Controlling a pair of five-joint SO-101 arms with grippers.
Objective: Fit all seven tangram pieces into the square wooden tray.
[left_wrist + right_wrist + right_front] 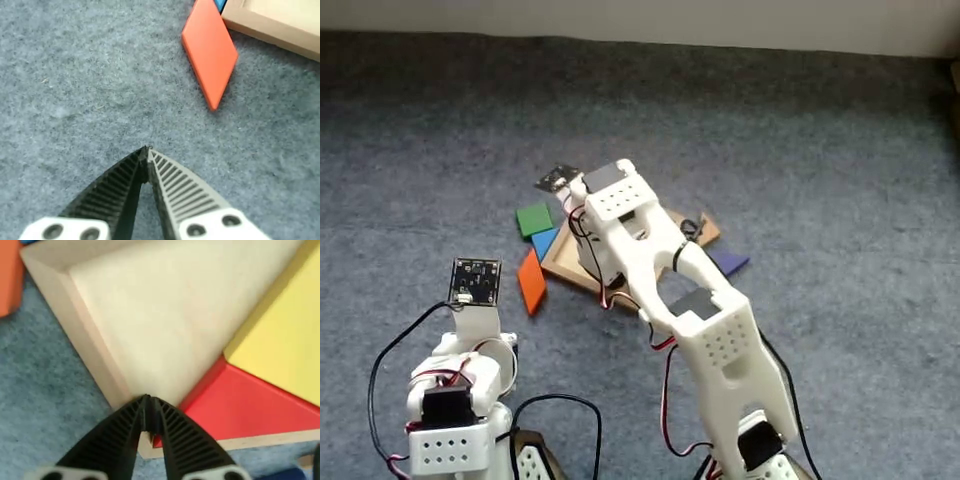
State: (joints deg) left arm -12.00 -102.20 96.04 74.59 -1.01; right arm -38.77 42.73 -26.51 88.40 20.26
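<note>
Facing the wooden tray (87, 352), right tool (149, 402), tips together.

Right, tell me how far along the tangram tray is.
Done: yellow piece and red piece lie in the tray. In hand: nothing; right gripper is shut at the tray's corner, left gripper shut over the carpet. Left: orange piece, green piece, blue piece and purple piece lie outside it.

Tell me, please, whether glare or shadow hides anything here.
High view: soft, even light, no glare; the right arm, not shadow, covers most of the tray. Left wrist view: orange piece evenly lit. Right wrist view: yellow piece and red piece plainly lit.
</note>
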